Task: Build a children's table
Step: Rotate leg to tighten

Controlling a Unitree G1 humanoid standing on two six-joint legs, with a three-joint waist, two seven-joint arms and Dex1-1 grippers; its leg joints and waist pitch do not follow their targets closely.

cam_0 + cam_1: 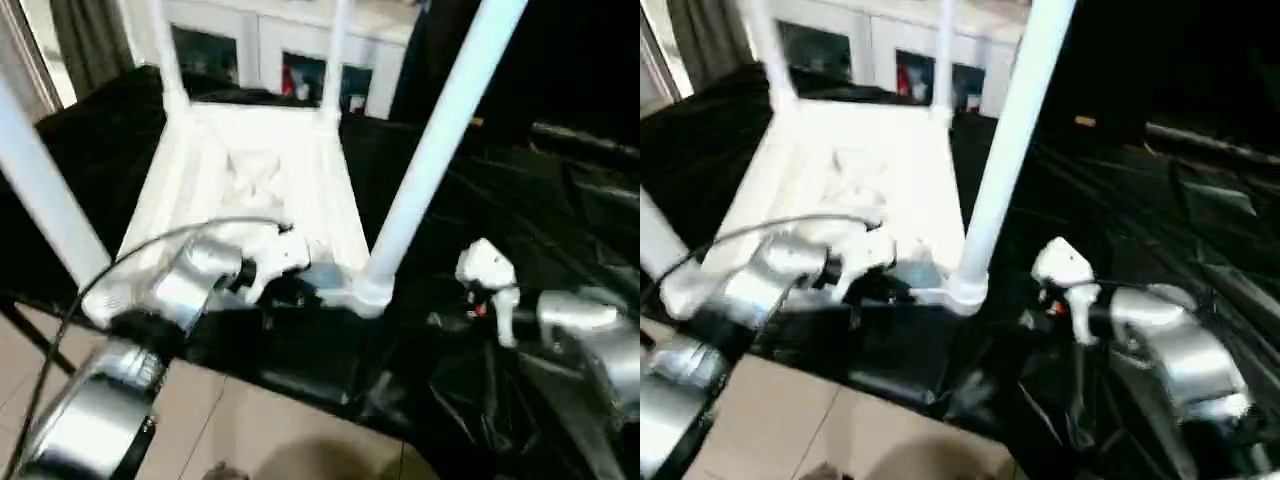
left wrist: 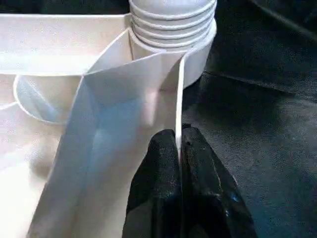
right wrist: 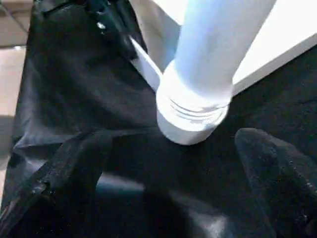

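Tabletop (image 1: 250, 190), upturned: one. Legs standing in corner sockets: four, near right (image 1: 430, 150), near left (image 1: 40, 190), far left (image 1: 165, 50), far right (image 1: 335, 55). Claws: two, left claw (image 2: 179, 148), right claw (image 3: 168, 163). Cabinet (image 1: 290, 45), upper frame: one.

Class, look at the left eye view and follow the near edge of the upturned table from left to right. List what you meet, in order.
near-left leg → left claw shut on the tabletop's rim → near-right leg in its corner socket → right claw, open, above the black cloth.
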